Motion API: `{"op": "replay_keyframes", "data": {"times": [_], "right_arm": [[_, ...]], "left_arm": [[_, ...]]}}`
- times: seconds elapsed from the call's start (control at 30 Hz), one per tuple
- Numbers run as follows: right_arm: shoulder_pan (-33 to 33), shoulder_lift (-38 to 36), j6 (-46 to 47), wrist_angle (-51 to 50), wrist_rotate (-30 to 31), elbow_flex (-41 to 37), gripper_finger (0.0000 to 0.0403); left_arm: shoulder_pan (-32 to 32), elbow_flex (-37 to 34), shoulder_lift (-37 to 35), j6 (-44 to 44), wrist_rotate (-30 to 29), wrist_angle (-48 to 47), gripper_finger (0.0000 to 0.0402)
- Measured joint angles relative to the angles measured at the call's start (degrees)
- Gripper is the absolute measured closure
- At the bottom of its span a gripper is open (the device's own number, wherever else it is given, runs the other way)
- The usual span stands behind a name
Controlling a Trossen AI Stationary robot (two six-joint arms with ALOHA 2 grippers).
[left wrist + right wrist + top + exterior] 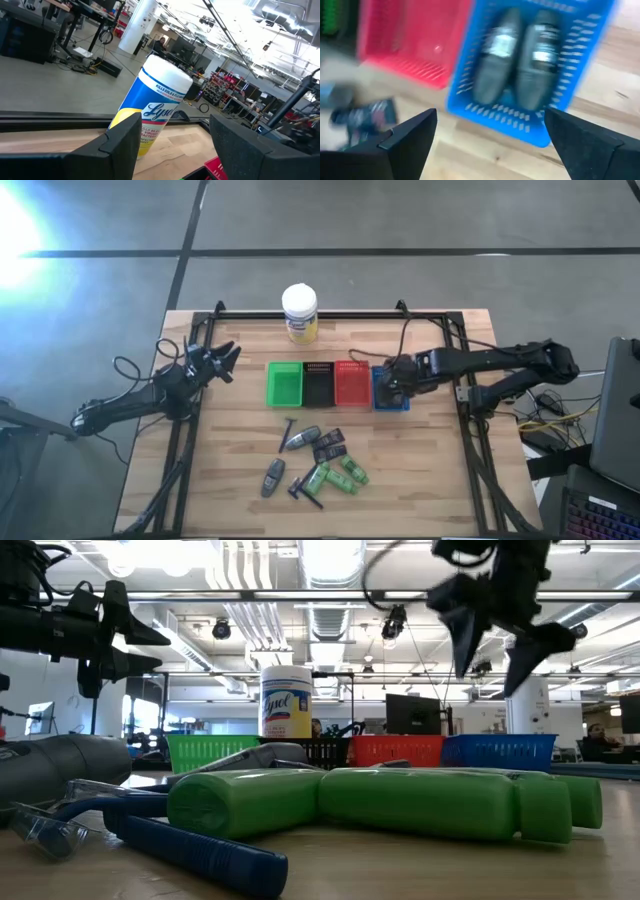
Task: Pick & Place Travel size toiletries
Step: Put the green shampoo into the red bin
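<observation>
The travel size toiletries lie in a loose pile (pixel 315 462) on the near middle of the table: grey oval tubes (pixel 303 439), green bottles (pixel 318 478), dark packets (pixel 330 445) and thin razors (pixel 287 433). The low view shows green bottles (pixel 420 802) lying on their sides close up. Two more grey tubes (pixel 495 60) lie side by side in the blue basket (pixel 470 107). My right gripper (pixel 392 385) (pixel 490 125) hovers open above that basket (pixel 390 400), holding nothing. My left gripper (pixel 225 360) (pixel 175 135) waits open at the table's left, raised and facing the jar.
Four small mesh baskets stand in a row at mid-table: green (pixel 284 383), black (pixel 318 383), red (pixel 351 383) and blue. A white-lidded yellow jar (pixel 300 313) (pixel 155 107) stands upright near the far edge. A black frame runs along the table's sides and far edge. Bare wood lies right of the pile.
</observation>
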Motion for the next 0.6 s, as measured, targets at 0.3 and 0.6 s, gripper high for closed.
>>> {"op": "replay_keyframes", "data": {"times": [0.3,0.6], "right_arm": [[10.4,16.5,-19.7,1.3,-5.5,13.7,0.0059],[13.5,26.8,-24.6,-1.5,-12.4,21.6,0.0095]], "left_arm": [[0.0,0.0,0.0,0.0,0.0,0.0,0.0163],[0.0,0.0,0.0,0.0,0.0,0.0,0.0163]]}}
